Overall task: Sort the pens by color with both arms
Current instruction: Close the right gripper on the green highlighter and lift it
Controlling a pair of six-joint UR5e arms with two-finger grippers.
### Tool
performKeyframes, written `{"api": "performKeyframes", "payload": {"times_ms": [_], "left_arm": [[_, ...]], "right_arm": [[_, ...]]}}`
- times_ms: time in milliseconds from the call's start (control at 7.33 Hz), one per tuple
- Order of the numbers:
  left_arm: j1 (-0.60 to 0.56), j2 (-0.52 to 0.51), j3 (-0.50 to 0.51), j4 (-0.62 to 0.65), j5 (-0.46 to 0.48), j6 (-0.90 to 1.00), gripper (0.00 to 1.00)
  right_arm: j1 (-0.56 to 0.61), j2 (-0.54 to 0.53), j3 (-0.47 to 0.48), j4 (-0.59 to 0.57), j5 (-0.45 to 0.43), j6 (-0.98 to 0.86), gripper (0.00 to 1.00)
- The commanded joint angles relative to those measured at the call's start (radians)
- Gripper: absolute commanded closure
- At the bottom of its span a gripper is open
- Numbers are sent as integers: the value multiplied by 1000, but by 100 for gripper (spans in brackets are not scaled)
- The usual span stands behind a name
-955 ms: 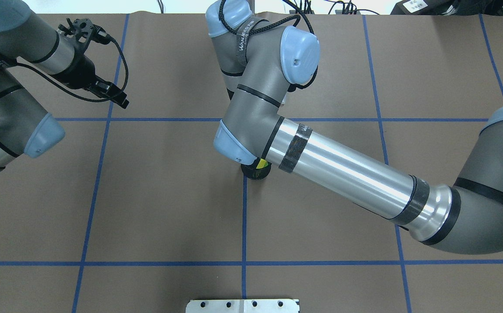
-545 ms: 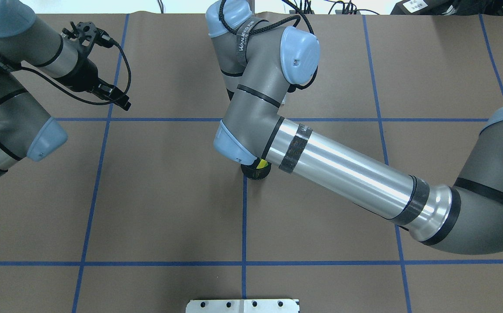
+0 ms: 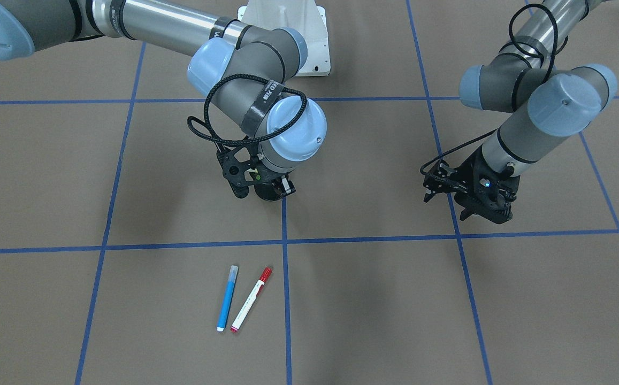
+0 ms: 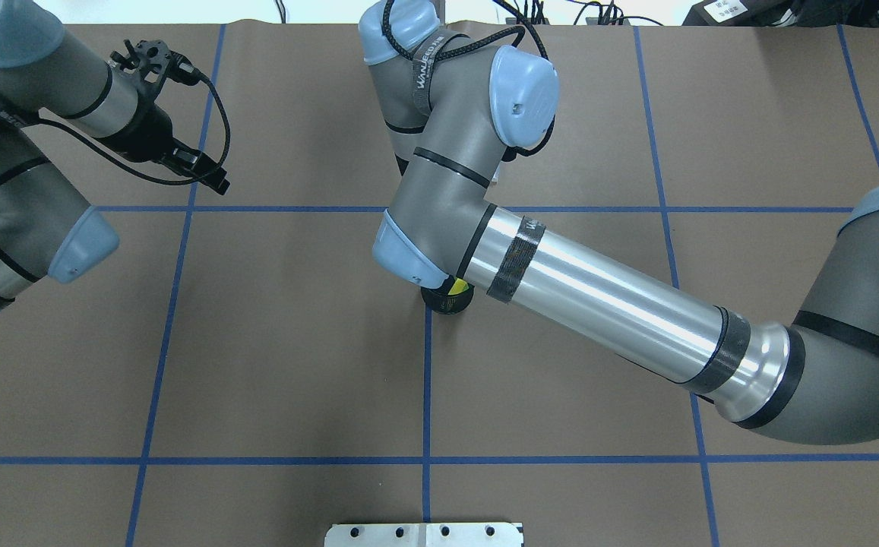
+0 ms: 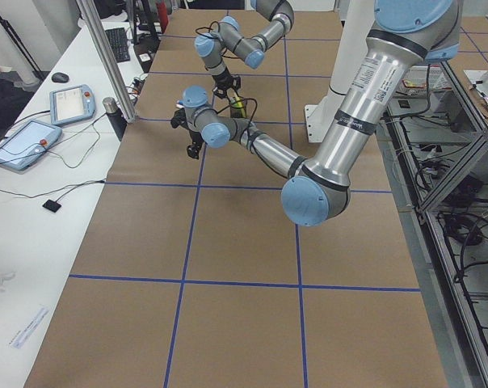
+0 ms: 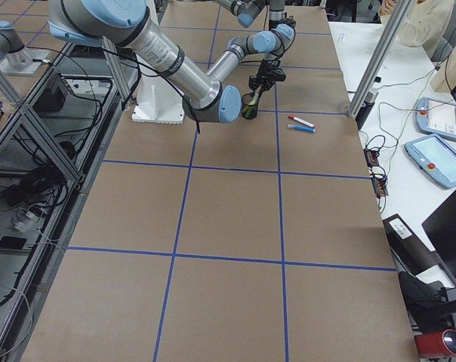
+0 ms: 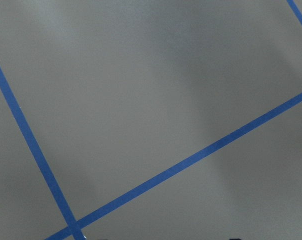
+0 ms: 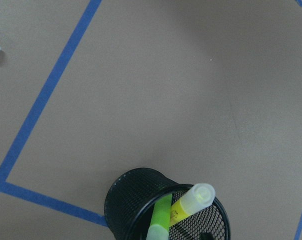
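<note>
A blue pen [image 3: 227, 298] and a white pen with a red cap [image 3: 250, 299] lie side by side on the brown table, apart from both grippers. A lime green pen [image 8: 160, 218] and a yellow pen [image 8: 191, 201] stand in the black mesh cup [image 8: 136, 200]. My right gripper [image 3: 273, 188] hangs just above that cup [image 3: 267, 193]. It holds nothing, and its fingers do not show in its wrist view. My left gripper [image 4: 207, 173] is open and empty, low over bare table [image 7: 151, 100]. It also shows in the front view [image 3: 467, 209].
The white metal base [image 4: 424, 534] stands at the robot's edge of the table. Blue tape lines [image 4: 425, 380] mark a grid on the brown mat. My right forearm [image 4: 606, 304] reaches across the middle of the table and hides the two lying pens from overhead.
My left arm has barely moved. The right arm and the cup have not moved.
</note>
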Motion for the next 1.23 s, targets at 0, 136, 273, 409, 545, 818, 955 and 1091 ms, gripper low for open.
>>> {"api": "performKeyframes", "payload": {"times_ms": [0, 136, 273, 409, 545, 818, 955, 1091], "left_arm": [[0, 0, 0, 0, 0, 0, 15], [0, -2, 0, 0, 0, -2, 15], [0, -2, -2, 0, 0, -2, 15], [0, -2, -2, 0, 0, -3, 15], [2, -2, -2, 0, 6, -5, 15], [9, -2, 0, -2, 8, -5, 15], [12, -2, 0, 0, 8, -5, 15], [14, -2, 0, -2, 20, -5, 15]], "right_arm": [[0, -7, 2, -2, 2, 0, 47], [-2, -7, 2, -14, 2, -2, 47], [-2, -8, 11, -17, 3, -2, 52], [0, -7, 14, -28, 3, -2, 58], [-2, -7, 14, -28, 3, -2, 61], [0, -7, 16, -28, 3, -2, 73], [-2, -7, 14, -28, 3, -2, 80], [0, -7, 16, -28, 3, -2, 86]]}}
